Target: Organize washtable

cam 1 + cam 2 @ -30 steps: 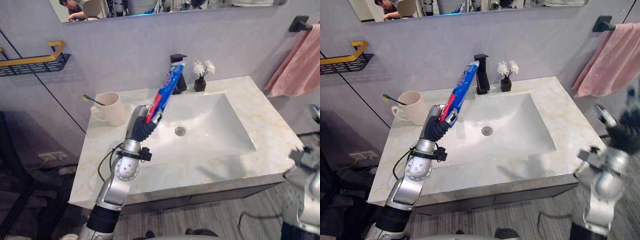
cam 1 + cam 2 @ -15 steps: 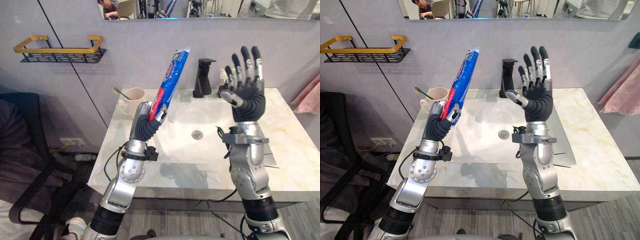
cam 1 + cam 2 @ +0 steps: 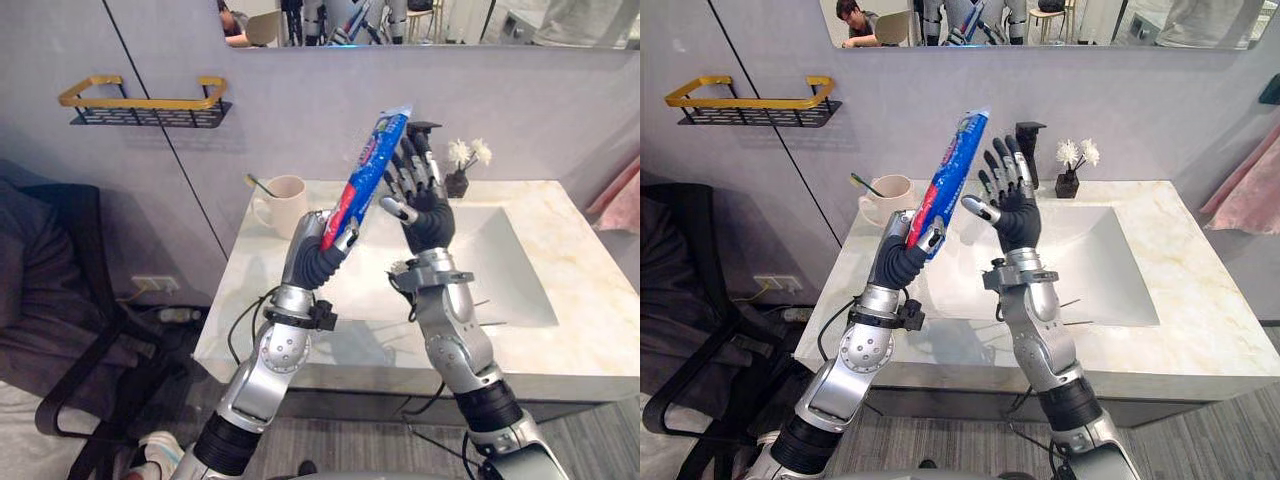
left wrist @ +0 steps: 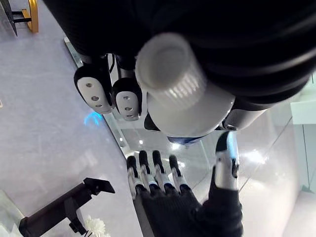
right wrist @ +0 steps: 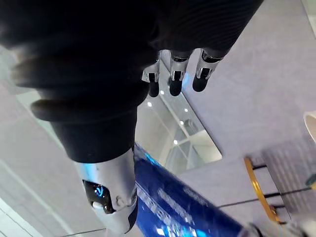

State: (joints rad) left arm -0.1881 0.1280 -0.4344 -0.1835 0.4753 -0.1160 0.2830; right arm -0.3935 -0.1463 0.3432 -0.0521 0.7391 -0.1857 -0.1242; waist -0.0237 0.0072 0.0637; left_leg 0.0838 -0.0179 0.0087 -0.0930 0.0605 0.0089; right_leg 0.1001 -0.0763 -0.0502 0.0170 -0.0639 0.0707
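**Q:** Tube?
**A:** Toothpaste tube (image 3: 370, 168), blue, red and white, glossy soft plastic, long, flattening toward the top. It's in the air over the left side of the marble counter (image 3: 585, 265).
**Q:** Axis?
**A:** Steep diagonal. The white ribbed round cap (image 4: 165, 69) is down; the flat crimped end is up, leaning right and far.
**Q:** Hands?
**A:** Left hand (image 3: 318, 255) is curled round the cap end, gripping it. Right hand (image 3: 425, 215) is raised just right of the tube, fingers straight, pointing up, holding nothing. Can't tell if it touches the tube.
**Q:** Rest?
**A:** Cream ceramic mug (image 3: 288, 205) far left on the counter, with a toothbrush (image 3: 258, 185) leaning in it. White rectangular basin (image 3: 505, 275) mid-counter. Small dark vase with white flowers (image 3: 465, 158) at the far edge. Black wire shelf with a gold rail (image 3: 145, 100) on the left wall.
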